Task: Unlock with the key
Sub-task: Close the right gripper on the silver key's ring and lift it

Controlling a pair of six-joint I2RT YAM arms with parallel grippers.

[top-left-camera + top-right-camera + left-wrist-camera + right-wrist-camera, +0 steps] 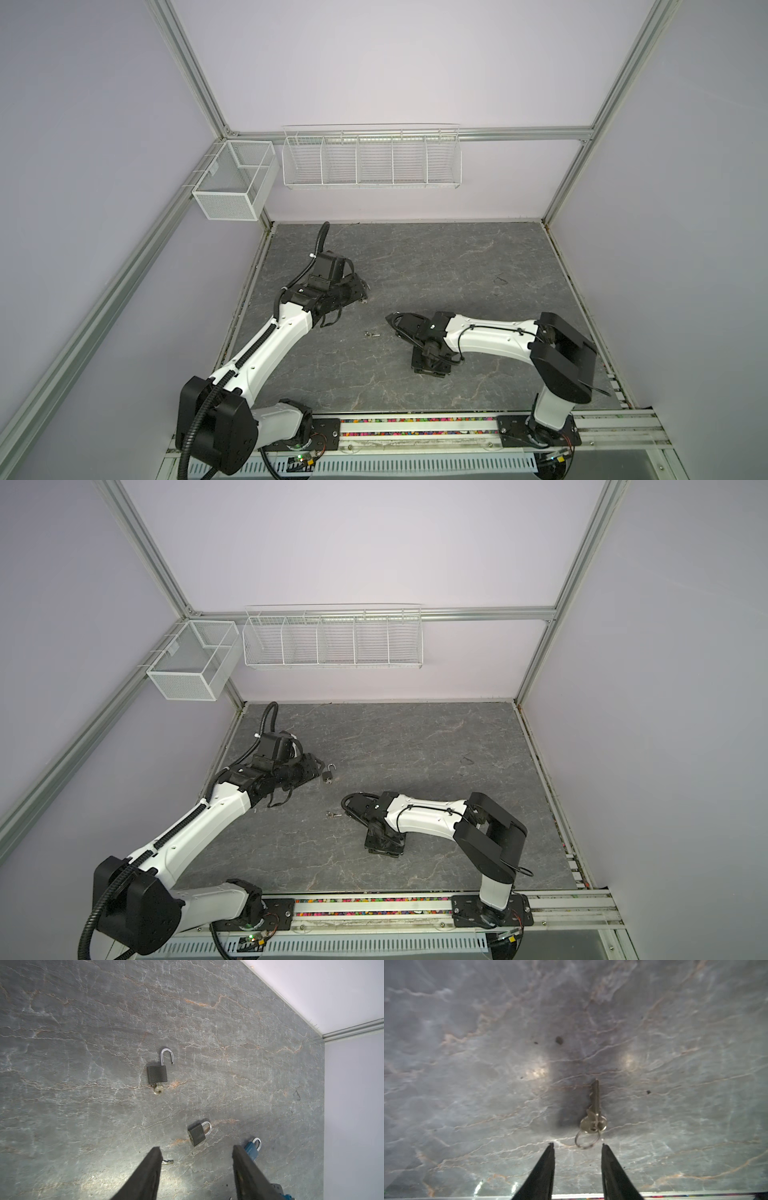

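Right gripper point(577, 1145), jaws apart and empty, sits low over the worktop point(467, 1084); a ringed key point(595, 1109) lies just beyond its tips. Left gripper point(196, 1147), also apart, faces a shut padlock point(198, 1133); farther out, an open padlock point(157, 1074) holds a second key point(157, 1089). Key stampings too blurred to read.

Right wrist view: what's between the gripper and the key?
Only the ring on the key, on bare tabletop by the open right gripper; right wrist view shows it.

Grey veined tabletop point(457, 266) with open padlock point(157, 1074), closed dark padlock point(198, 1134), blue padlock point(252, 1148) and ringed key point(593, 1113).
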